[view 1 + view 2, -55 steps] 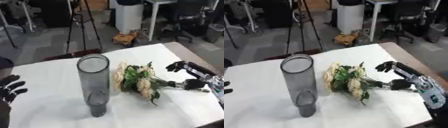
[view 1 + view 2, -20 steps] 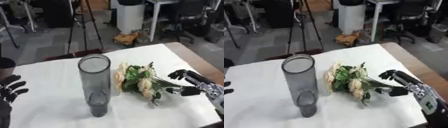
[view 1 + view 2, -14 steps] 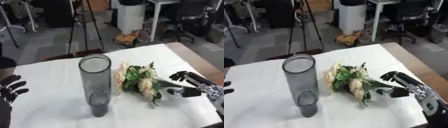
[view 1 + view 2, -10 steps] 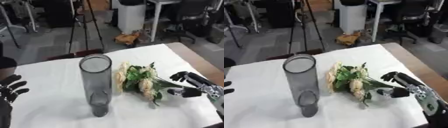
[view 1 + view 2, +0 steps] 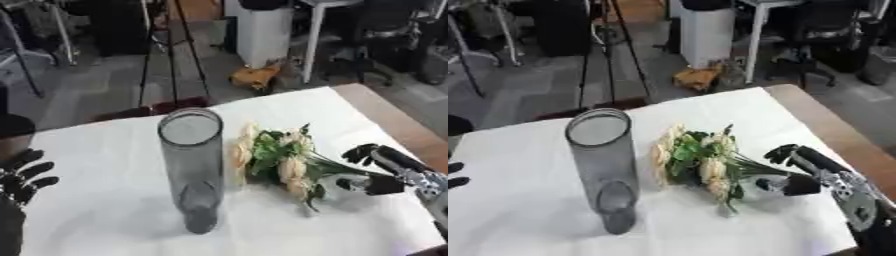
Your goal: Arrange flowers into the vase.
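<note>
The flowers (image 5: 278,161) lay at centre frame on the surface (image 5: 105,210), just right of the upright vase (image 5: 192,170). The right hand (image 5: 378,170) was held open around the stems. Light, soft, easily crushed blooms were judged best gripped by the stems.

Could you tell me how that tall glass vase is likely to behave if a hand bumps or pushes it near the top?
The vase stands upright, tall and narrow on a small base, so a push near its rim would probably tip it rather than slide it. It looks like clear glass, so likely fragile and smooth to grip. On the white tablecloth, its base may catch, adding to the tipping risk.
</note>
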Controlling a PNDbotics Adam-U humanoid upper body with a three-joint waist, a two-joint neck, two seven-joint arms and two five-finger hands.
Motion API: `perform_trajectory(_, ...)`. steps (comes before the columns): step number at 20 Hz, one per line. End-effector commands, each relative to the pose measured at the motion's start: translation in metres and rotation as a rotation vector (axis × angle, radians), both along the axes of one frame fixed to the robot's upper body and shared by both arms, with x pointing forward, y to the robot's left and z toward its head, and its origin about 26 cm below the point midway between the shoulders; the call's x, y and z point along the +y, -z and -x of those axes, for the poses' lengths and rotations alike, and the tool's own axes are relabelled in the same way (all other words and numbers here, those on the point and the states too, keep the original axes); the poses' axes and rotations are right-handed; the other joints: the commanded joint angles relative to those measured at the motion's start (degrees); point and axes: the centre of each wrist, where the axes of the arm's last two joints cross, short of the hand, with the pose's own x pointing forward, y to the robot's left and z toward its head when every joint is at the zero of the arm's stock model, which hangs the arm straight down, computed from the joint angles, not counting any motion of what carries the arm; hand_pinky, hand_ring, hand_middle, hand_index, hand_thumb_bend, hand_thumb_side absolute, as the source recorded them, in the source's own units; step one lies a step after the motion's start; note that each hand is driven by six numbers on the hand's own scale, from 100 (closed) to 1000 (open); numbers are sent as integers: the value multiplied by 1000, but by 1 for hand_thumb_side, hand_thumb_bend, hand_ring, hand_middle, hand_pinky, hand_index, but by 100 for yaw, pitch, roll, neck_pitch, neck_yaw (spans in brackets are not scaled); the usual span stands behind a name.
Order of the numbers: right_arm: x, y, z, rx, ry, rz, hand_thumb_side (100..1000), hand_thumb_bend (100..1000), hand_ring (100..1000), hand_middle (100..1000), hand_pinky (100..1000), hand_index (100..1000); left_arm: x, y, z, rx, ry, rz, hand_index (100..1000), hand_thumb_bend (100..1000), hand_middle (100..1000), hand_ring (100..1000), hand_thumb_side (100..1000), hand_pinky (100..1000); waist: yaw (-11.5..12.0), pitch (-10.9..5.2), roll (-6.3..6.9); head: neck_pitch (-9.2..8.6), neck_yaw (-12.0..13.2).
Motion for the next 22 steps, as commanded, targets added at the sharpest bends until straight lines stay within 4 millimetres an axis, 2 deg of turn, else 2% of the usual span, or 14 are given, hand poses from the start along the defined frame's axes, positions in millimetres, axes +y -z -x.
perform_trajectory(1, -9, -16, -4, -32, 21, 26, 652, 591, 723, 668, 674, 810, 3, -9, -1, -26, 2, -13, 801, 1000, 748, 742, 793, 687, 22, -60, 60, -36, 20)
perform_trajectory(12, -13, -15, -7, -24, 18, 42, 656, 581, 726, 666, 677, 813, 2, -10, -2, -30, 7, -14, 801, 1000, 748, 740, 793, 688, 74, -57, 66, -57, 29)
perform_trajectory(16, -13, -13, -8, -9, 16, 52, 618, 621, 726, 667, 677, 813, 2, -11, -2, -31, 9, -16, 801, 1000, 748, 739, 793, 688, 85, -59, 64, -61, 34)
perform_trajectory(20, -13, -12, -8, -4, 15, 56, 618, 621, 726, 667, 677, 813, 2, -11, -2, -31, 9, -16, 801, 1000, 748, 739, 793, 688, 86, -60, 64, -63, 36)
perform_trajectory(21, -14, -12, -8, -2, 14, 59, 549, 661, 725, 671, 675, 813, 2, -11, -2, -31, 9, -16, 801, 1000, 747, 738, 793, 688, 90, -60, 64, -64, 36)
perform_trajectory(22, -13, -12, -8, 5, 12, 68, 548, 659, 723, 670, 673, 812, 2, -11, -2, -31, 10, -16, 801, 1000, 747, 738, 793, 687, 97, -61, 65, -64, 38)
